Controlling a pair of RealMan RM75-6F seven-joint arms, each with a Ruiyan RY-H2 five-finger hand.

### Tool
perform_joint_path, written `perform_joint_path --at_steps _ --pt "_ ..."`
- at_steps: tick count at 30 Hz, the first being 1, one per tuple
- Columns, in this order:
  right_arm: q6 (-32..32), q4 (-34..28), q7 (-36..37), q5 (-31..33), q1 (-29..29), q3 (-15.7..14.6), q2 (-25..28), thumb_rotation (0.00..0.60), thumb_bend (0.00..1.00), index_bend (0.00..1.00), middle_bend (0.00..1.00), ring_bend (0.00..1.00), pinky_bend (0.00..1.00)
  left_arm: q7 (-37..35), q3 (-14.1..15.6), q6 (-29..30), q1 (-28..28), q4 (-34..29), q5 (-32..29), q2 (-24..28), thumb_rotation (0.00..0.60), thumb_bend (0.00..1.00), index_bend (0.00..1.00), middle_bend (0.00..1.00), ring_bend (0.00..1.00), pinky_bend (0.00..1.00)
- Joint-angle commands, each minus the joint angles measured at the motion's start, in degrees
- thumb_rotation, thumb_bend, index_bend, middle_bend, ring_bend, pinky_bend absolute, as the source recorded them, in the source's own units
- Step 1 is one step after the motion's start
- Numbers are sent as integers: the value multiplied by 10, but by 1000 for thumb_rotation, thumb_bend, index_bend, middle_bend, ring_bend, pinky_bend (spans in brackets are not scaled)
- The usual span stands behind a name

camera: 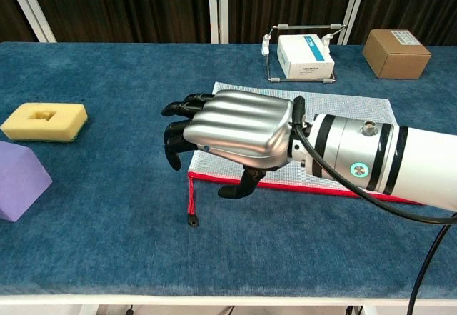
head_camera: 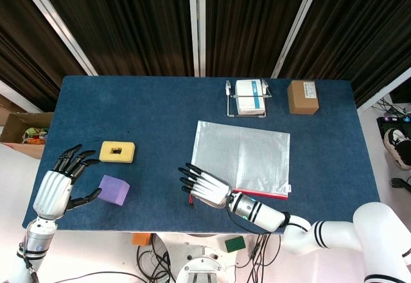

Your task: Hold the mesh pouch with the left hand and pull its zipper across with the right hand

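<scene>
Overhead, one blue desk (head_camera: pixel 128 103) carries everything, and the one mesh pouch (head_camera: pixel 247 151) lies flat on it, right of centre; all places below are given from that pouch. The pouch is silvery, with a red zipper edge (camera: pixel 235 181) along its near side and a red pull cord (camera: pixel 191 202) hanging off its near left corner.

Two robot hands are in view. The right hand (head_camera: pixel 204 187) hovers at the pouch's near left corner, palm down, fingers spread and stretched out past the corner, thumb (camera: pixel 243 185) curled downward just at the red zipper edge. It holds nothing; whether the thumb touches the zipper cannot be told. The left hand (head_camera: pixel 61 180) sits well to the left of the pouch, near the desk's front left corner, fingers apart, holding nothing.

Other things, one of each: a brown cardboard box (head_camera: pixel 302 97) beyond the pouch's far right corner; a white box in a wire stand (head_camera: pixel 249 97) just beyond the pouch's far edge; a yellow sponge (head_camera: pixel 117 151) well left of the pouch; a purple block (head_camera: pixel 113 190) near the left hand.
</scene>
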Motion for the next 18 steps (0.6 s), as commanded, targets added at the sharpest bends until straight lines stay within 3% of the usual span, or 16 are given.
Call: perform_joint_path --at_steps 1,10,18 --pt "-13 7 7 3 6 0 -7 600 211 364 245 12 130 -2 1 -3 -1 -1 -2 0 600 155 281 198 86 141" --pt "-47 65 11 -8 35 -1 -55 600 216 418 252 12 129 1 5 0 4 -7 -4 3 600 155 282 199 86 141" --pt "-54 89 18 -10 45 -2 -71 600 304 480 265 11 120 -4 7 7 11 -5 -6 6 600 155 281 198 86 140"
